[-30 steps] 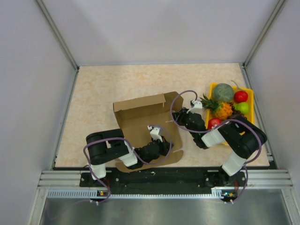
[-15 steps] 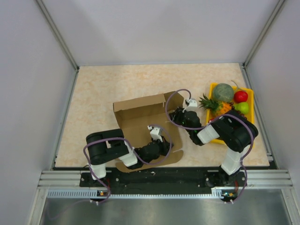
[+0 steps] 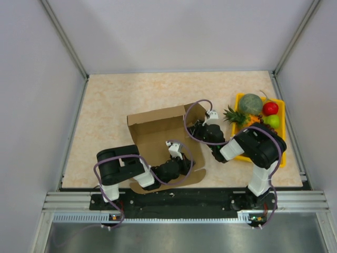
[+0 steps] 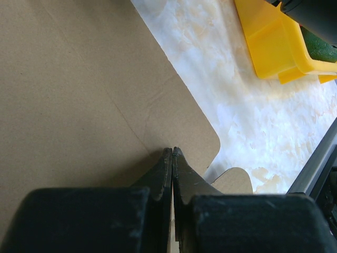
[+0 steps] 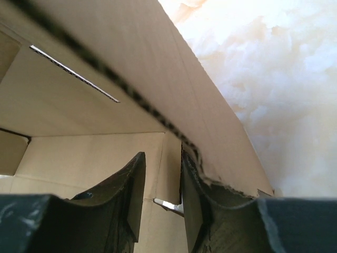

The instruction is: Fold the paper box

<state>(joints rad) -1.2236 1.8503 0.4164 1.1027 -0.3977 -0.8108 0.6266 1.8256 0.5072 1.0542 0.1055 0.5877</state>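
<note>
left gripper [image 4: 172, 153]: jaws pressed together, tips on paper box [image 4: 79, 95] | right gripper [image 5: 163, 163]: jaws slightly apart, at its wall

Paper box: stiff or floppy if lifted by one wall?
Likely floppy: the paper box is thin sheet with open flaps, so walls should hinge at creases. Probably light; a push may slide it on the smooth table.

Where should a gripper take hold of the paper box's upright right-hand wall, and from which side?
I would take the wall of the paper box by its free top edge, from above, one finger inside and one outside. It is a thin sheet standing on edge, so only its two faces offer a pinch. The right gripper, slightly open, is at that edge.
</note>
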